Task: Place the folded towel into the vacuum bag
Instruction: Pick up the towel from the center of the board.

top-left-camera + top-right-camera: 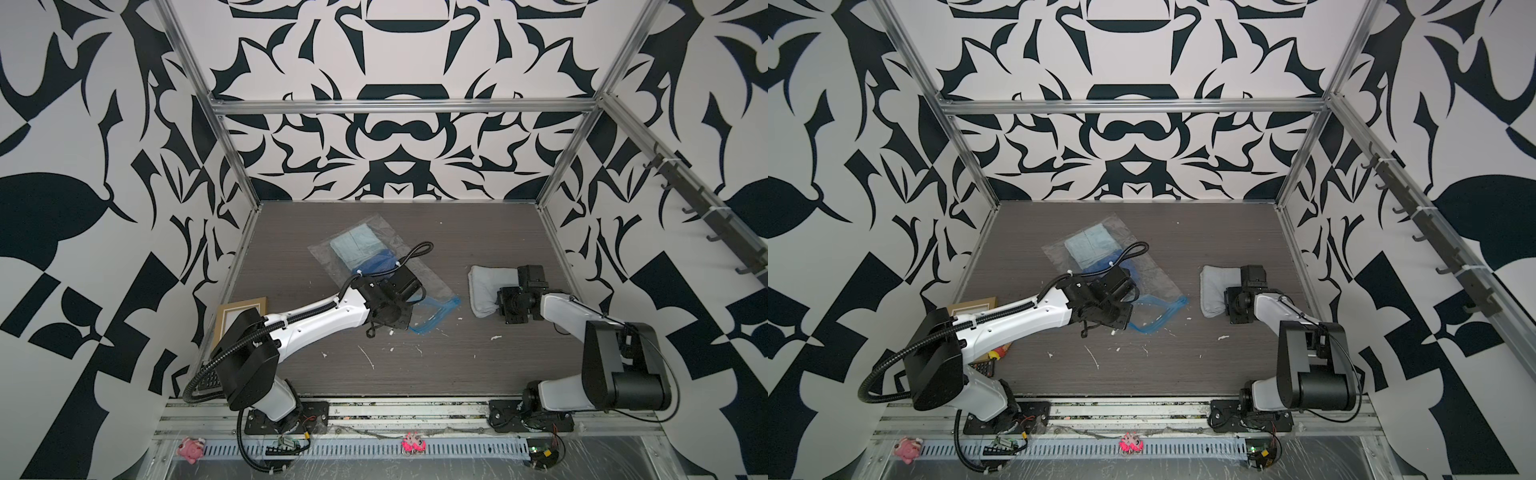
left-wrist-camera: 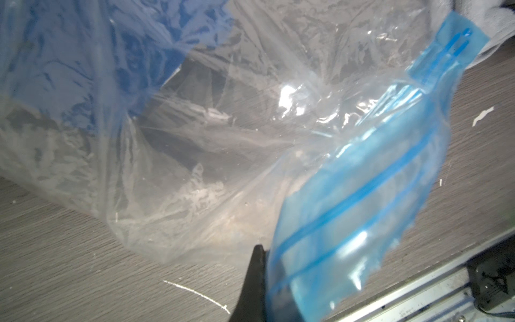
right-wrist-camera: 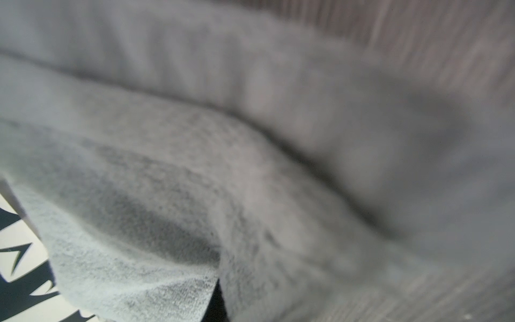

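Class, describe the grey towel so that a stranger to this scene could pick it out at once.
Look at the dark wooden table, on the robot's right. There the right gripper pinches a folded grey towel. Unlike the bluish towels nearby, it lies outside the vacuum bag.

The clear vacuum bag (image 2: 211, 145) is glossy, crinkled plastic with a blue zip strip (image 2: 362, 209); the folded grey towel (image 3: 167, 195) is matt, nappy cloth; the dark tabletop (image 1: 457, 365) shows matt wood grain.
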Tool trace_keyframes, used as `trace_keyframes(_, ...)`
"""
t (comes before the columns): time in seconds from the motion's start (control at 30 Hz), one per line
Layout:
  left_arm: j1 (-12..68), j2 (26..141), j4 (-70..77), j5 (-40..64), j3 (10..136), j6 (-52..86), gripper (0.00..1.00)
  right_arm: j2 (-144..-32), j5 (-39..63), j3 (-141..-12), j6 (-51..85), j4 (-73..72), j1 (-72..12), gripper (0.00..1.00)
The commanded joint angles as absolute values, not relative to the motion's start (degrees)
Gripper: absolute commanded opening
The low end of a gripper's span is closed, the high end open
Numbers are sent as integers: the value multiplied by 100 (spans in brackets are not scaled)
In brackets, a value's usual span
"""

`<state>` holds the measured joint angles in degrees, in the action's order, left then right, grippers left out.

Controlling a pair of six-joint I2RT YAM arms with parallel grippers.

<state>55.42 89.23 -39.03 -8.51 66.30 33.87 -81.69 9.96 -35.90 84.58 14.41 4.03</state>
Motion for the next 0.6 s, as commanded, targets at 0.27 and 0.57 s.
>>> trace_keyframes(0.27,5537,8812,-4205,-965,6870,3479,0,-7629,501,-3929,6225,2121,654,0)
trace_keyframes(0.57,5528,8753,-4281,-1078,7126,3341,0,-6136,1254,-4893,4083,3415,659,0)
